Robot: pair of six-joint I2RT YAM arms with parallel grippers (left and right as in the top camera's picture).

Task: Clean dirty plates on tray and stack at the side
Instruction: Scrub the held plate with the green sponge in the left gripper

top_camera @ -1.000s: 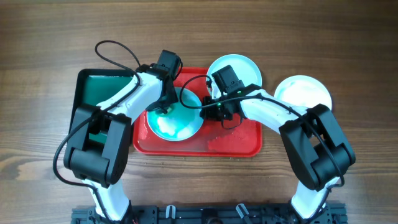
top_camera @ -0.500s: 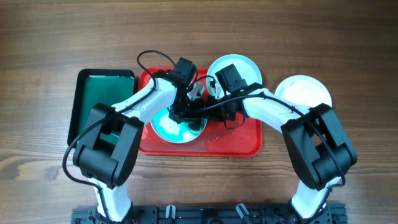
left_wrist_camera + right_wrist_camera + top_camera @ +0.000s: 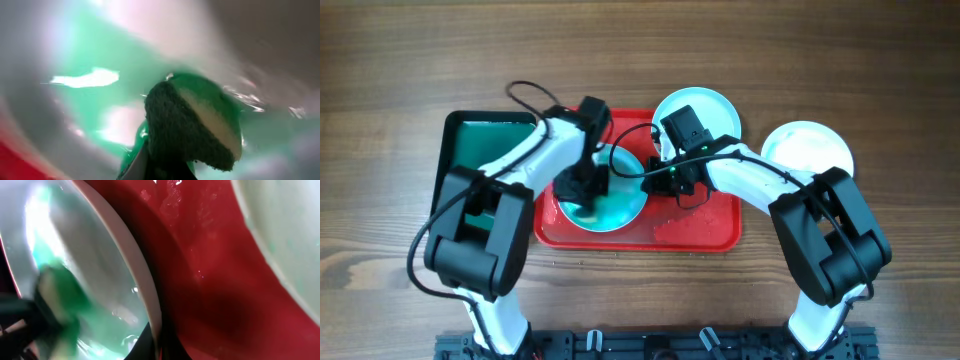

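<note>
A pale cyan plate (image 3: 620, 205) with a teal-green smear lies on the left half of the red tray (image 3: 705, 228). My left gripper (image 3: 582, 188) is shut on a green sponge (image 3: 195, 127) and presses it onto this plate's left side (image 3: 75, 100). My right gripper (image 3: 665, 180) is shut on the plate's right rim (image 3: 137, 275), one finger on each side of it (image 3: 157, 345). A second pale cyan plate (image 3: 705, 105) rests at the tray's back edge. A whitish plate (image 3: 810, 150) lies on the table to the right.
A dark green tray (image 3: 470, 150) stands left of the red tray, partly under my left arm. The red tray floor (image 3: 210, 280) is wet. The second plate's rim (image 3: 285, 230) is close to my right gripper. Bare wooden table lies around.
My left gripper swept the sponge across the plate, from its upper left to its right side and back to its left side. My right gripper stayed on the rim.
</note>
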